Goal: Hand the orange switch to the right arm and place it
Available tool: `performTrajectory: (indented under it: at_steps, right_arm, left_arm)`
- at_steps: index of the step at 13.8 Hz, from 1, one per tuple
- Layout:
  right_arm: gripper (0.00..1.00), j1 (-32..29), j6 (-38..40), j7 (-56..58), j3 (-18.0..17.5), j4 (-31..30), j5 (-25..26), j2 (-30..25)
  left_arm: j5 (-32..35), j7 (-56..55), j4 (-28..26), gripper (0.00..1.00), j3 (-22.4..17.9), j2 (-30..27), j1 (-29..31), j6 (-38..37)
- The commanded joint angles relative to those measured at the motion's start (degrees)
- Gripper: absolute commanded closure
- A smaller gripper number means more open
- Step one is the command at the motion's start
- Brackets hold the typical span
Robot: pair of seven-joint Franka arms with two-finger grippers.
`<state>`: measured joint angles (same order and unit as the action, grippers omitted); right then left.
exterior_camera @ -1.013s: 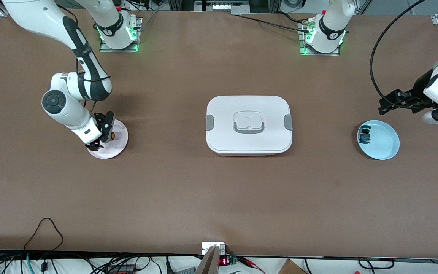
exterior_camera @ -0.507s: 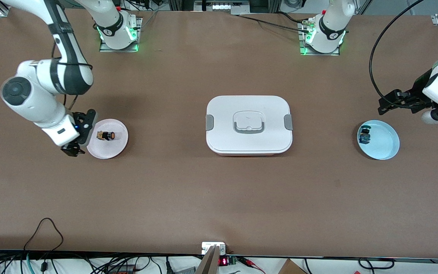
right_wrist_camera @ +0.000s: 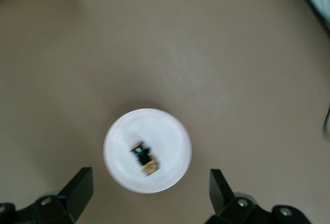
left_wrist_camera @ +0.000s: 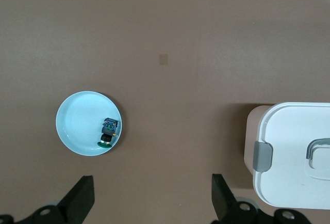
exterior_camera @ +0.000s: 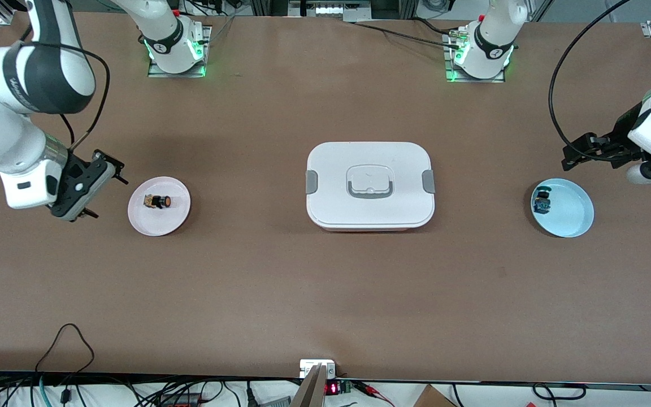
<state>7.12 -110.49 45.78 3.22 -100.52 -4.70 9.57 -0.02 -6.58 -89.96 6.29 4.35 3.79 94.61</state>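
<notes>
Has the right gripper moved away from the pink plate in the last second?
Yes. The right gripper, open and empty, was over the pink plate and now hangs beside it, toward the right arm's end of the table. The orange switch lies on the plate.

Parts cut off, blurred or too small to resolve.
The left gripper [exterior_camera: 577, 154] shows clearly, but its arm runs off the front view's edge. In the right wrist view the orange switch [right_wrist_camera: 144, 160], ahead of the fingers [right_wrist_camera: 80, 189], is smeared by blur. The white box [left_wrist_camera: 291, 154] is cropped in the left wrist view.
</notes>
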Motion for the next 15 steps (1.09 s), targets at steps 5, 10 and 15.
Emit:
performTrajectory:
  at_steps: [5, 10, 15]
  right_arm:
    - [0.00, -0.5, 13.8, -35.4, -0.2, 3.4, -0.7, -1.7]
    - [0.00, -2.2, 30.3, -50.6, 0.2, 14.5, 0.1, -1.5]
    - [0.00, -5.4, 29.8, -43.5, 1.1, 17.1, 10.0, -0.9]
  left_arm:
    - [0.8, -0.8, 1.8, 0.00, 0.4, 0.8, 0.2, -1.0]
    - [0.6, -0.9, 1.8, 0.00, 0.5, 0.8, 0.3, -1.2]
    - [0.6, -0.9, 1.8, 0.00, 0.4, 0.8, 0.4, -1.2]
